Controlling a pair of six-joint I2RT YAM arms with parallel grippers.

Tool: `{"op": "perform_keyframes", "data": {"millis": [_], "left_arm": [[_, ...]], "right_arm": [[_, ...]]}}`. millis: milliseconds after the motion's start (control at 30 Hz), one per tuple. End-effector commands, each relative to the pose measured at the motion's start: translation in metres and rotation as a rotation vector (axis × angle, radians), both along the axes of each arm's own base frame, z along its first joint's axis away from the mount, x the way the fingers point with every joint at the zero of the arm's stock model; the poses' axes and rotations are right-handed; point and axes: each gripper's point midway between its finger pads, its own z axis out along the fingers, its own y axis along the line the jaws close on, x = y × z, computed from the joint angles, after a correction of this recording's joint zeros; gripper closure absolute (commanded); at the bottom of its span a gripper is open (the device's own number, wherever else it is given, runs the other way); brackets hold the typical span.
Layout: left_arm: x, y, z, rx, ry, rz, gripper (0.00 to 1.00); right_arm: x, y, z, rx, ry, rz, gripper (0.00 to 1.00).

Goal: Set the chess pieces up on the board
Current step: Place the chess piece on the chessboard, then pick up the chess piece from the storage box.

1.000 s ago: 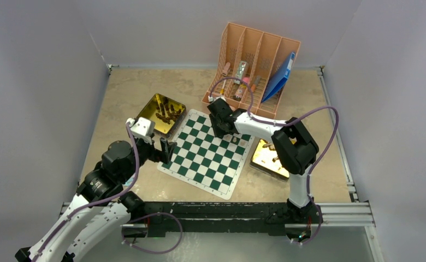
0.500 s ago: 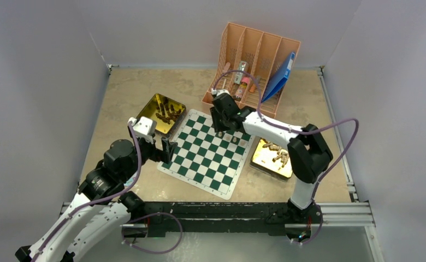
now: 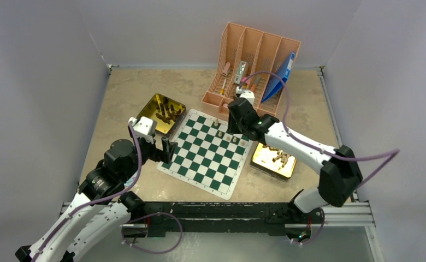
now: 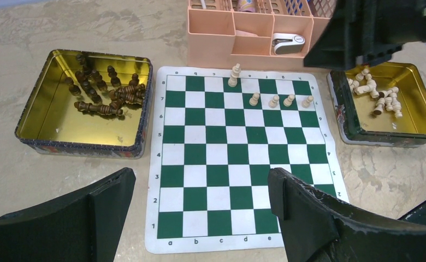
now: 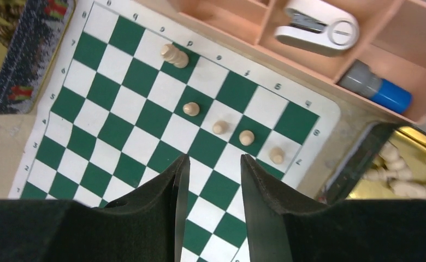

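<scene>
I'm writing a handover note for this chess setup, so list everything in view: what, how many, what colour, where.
table: one, tan, under everything
board: one, green and white checks, mid-table
left tin: one, gold, left of the board
right tin: one, gold, right of the board
standing pieces: five, pale tan, board's far two rows, one tall and four pawns
dark pieces: a heap, dark brown, in the left tin
spare pale pieces: a heap, pale tan, in the right tin
organiser: one, peach, beyond the board
gadget: one, white, in the organiser's front compartment
folder: one, blue, organiser's rightmost slot
left gripper: black, open, by the board's left edge
right gripper: black, open and empty, above the board's far right
</scene>
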Motion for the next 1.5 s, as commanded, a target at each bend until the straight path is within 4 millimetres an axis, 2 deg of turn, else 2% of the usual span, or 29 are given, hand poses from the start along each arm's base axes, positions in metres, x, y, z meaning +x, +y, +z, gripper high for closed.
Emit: {"op": "perform_keyframes", "data": {"millis": [0, 67, 233, 433, 567, 767, 867, 1133, 1467], "left_arm": [[0.001, -0.001, 0.004, 0.009, -0.022, -0.008, 0.08], [0.001, -0.001, 0.004, 0.009, -0.021, -0.008, 0.08], [0.002, -0.003, 0.003, 0.012, -0.018, -0.015, 0.08], [0.002, -0.003, 0.002, 0.014, -0.011, -0.016, 0.09], [0.001, -0.002, 0.003, 0.009, -0.016, -0.016, 0.09], [0.0, -0.002, 0.004, 0.005, -0.017, -0.017, 0.09], [-0.001, -0.003, 0.004, 0.0, -0.018, -0.024, 0.09], [-0.002, -0.005, 0.006, -0.003, -0.024, -0.038, 0.09], [-0.003, -0.007, 0.007, -0.008, -0.033, -0.052, 0.09]], "right_arm": [[-0.002, -0.044, 0.032, 0.058, -0.087, -0.258, 0.58], [-0.007, -0.064, 0.039, 0.053, -0.103, -0.366, 0.59], [-0.021, -0.101, 0.053, 0.068, -0.145, -0.554, 0.61], [-0.02, -0.15, 0.039, 0.086, -0.157, -0.723, 0.65], [-0.014, -0.178, 0.021, 0.071, -0.164, -0.798, 0.64], [-0.019, -0.195, -0.033, 0.018, -0.102, -0.887, 0.63], [-0.016, -0.203, -0.05, 0.03, -0.099, -0.925, 0.63], [-0.004, -0.205, -0.062, 0.03, -0.092, -0.916, 0.64], [-0.003, -0.208, -0.078, 0.025, -0.064, -0.94, 0.66]]}}
